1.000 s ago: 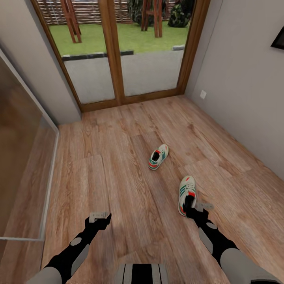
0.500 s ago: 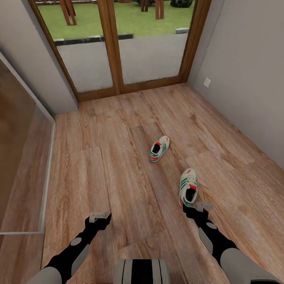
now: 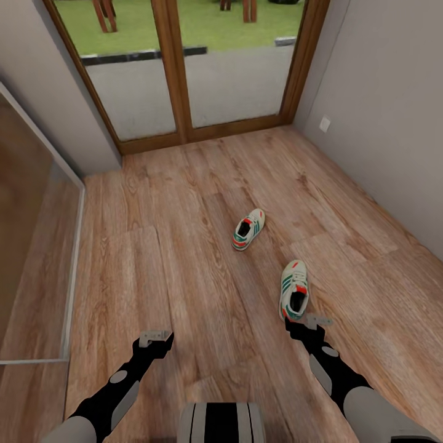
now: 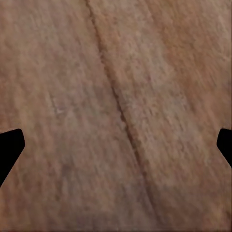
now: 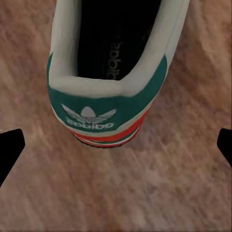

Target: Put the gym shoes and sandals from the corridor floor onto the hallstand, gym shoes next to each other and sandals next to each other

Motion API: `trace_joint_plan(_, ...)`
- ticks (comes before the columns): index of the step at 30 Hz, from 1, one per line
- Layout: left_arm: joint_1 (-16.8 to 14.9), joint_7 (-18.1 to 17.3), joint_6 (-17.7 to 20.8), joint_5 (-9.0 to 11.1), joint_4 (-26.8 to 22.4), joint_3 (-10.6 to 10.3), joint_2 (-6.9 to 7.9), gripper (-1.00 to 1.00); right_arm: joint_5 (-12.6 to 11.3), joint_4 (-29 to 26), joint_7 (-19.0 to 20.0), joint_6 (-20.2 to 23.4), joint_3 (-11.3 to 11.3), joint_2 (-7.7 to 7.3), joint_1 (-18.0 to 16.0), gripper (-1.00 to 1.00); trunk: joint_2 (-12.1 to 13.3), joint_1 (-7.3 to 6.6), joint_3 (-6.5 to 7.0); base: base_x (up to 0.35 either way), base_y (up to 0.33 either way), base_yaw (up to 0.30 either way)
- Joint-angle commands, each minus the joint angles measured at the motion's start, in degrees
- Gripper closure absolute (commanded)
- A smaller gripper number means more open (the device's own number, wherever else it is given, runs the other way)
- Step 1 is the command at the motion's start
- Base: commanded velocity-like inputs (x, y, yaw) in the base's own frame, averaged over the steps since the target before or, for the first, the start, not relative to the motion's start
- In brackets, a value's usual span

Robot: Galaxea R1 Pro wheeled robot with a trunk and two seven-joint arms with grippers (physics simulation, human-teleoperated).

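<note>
Your head camera has tipped down a little since half a second ago, so the glass doors [image 3: 184, 67] sit higher in the picture and both shoes appear slightly shifted; your arms hold the same pose as before.

Your left arm reaches forward and low, elbow bent, with the left gripper [image 3: 155, 336] hanging over bare corridor floor [image 3: 184, 203]. In the left wrist view its fingertips [image 4: 10, 145] stand at the far edges of the picture, so the gripper is spread wide and holds nothing; only wood planks lie below it.

Ahead of both grippers, between them and nearer your right side, the far gym shoe [image 3: 248, 229] lies on the floor, well apart from either gripper.

Your right arm stretches forward with the wrist angled down. The right gripper [image 3: 311, 320] sits just behind the heel of the near gym shoe [image 3: 293, 289], whose toe points away from you. The right wrist view looks straight down at that shoe's green heel [image 5: 108, 108], with the fingertips [image 5: 12, 145] spread wide on either side, clear of it and grasping nothing.
</note>
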Motion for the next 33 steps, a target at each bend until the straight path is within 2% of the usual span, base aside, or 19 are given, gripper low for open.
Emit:
trace_joint_plan(1, 0.0, -0.1, -0.2, 0.6, 0.1, -0.4, 0.06, -1.00, -0.4, 0.0, -0.1, -0.2, 0.2, 0.02, 0.0, -1.00, 0.0, 0.01, -0.26, 0.000, 0.000, 0.000)
trace_joint_plan(4, 0.0, -0.1, -0.2, 0.6, 0.1, -0.4, 0.06, -1.00, -0.4, 0.0, -0.1, -0.2, 0.2, 0.06, 0.0, -1.00, -0.1, 0.09, -1.03, 0.000, 0.000, 0.000)
trace_joint_plan(15, 0.0, -0.1, -0.2, 0.6, 0.1, -0.4, 0.06, -1.00, -0.4, 0.0, -0.1, -0.2, 0.1, 0.08, 0.0, -1.00, -0.1, 0.09, -1.53, 0.000, 0.000, 0.000)
trace_joint_plan(21, 0.0, -0.1, -0.2, 0.6, 0.1, -0.4, 0.06, -1.00, -0.4, -0.1, -0.1, -0.2, 0.1, 0.08, 0.0, -1.00, -0.1, 0.25, -3.09, 0.000, 0.000, 0.018)
trace_joint_plan(33, 0.0, -0.1, -0.2, 0.6, 0.1, -0.4, 0.06, -1.00, -0.4, -0.1, -0.1, -0.2, 0.1, 0.03, 0.0, -1.00, -0.1, 0.25, -3.71, 0.000, 0.000, 0.033)
